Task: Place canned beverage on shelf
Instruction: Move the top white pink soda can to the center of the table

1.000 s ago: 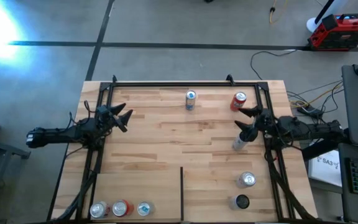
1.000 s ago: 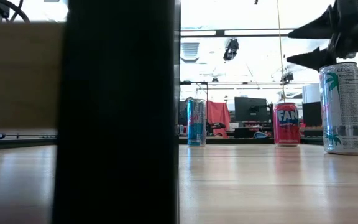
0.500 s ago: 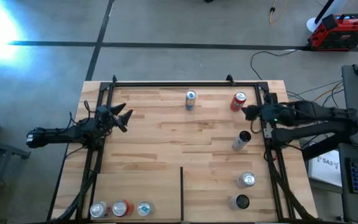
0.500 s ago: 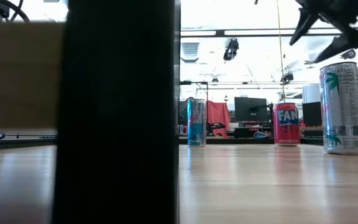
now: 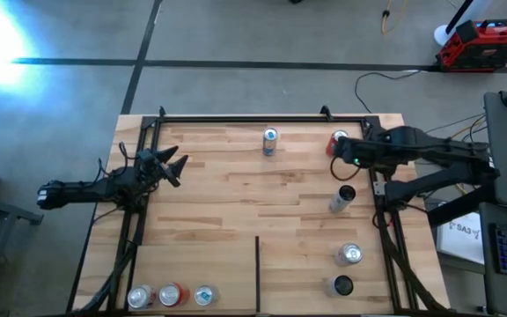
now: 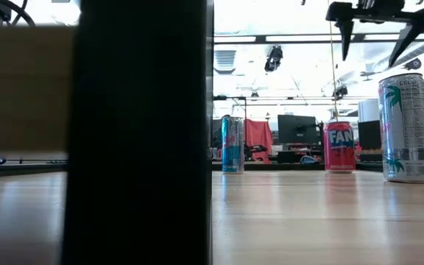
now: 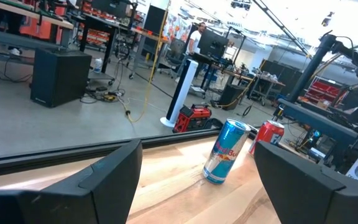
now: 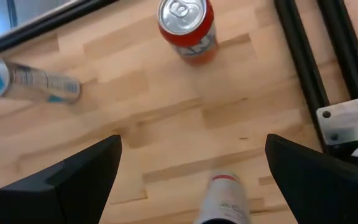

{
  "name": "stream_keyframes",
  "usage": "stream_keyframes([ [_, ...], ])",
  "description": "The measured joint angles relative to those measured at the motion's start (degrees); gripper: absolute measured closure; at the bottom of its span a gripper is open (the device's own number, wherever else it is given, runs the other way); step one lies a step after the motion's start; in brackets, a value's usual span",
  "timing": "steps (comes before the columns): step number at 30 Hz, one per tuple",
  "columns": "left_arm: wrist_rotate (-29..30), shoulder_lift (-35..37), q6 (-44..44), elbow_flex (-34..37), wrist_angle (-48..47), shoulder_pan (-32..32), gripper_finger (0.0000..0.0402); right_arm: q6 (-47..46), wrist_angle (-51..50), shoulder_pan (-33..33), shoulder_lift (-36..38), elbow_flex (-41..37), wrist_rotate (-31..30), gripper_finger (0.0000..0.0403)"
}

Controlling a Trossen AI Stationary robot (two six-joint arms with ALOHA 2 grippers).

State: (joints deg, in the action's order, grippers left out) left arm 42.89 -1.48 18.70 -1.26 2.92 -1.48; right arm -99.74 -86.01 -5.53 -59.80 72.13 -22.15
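The table top is a light wooden board framed by black rails. On it stand a blue can (image 5: 269, 141), a red can (image 5: 339, 142) and a tall white can (image 5: 341, 199). My right gripper (image 5: 340, 155) hangs open high over the board between the red and white cans, pointing down (image 6: 374, 37); its wrist view shows the red can (image 8: 188, 28), the blue can (image 8: 30, 81) and the white can (image 8: 222, 199) below. My left gripper (image 5: 176, 164) waits open and level at the left rail, facing the blue can (image 7: 225, 152).
Three cans (image 5: 172, 295) stand at the near left corner and two more (image 5: 346, 269) at the near right. A thin black divider strip (image 5: 257, 273) runs in from the near edge and blocks the low view's left (image 6: 146, 132). The board's middle is bare wood.
My right gripper has risen from beside the tall white can's top, drawn toward the far edge near the red can, and tipped from level to pointing down while rolling. It has stayed open. The cans have not moved.
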Motion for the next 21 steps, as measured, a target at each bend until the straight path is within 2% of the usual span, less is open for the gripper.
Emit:
stream_keyframes([
  [12,0.0,0.0,0.0,0.0,0.0,0.0,0.0107,-0.8,1.8,-7.1,-5.8,0.5,3.4,0.0021],
  [17,0.0,0.0,0.0,0.0,0.0,0.0,0.0107,3.6,4.6,-9.9,-7.0,0.5,5.0,0.0021],
  [21,0.0,0.0,0.0,0.0,0.0,0.0,0.0107,5.0,6.4,-10.6,-8.5,0.5,12.7,0.0021],
])
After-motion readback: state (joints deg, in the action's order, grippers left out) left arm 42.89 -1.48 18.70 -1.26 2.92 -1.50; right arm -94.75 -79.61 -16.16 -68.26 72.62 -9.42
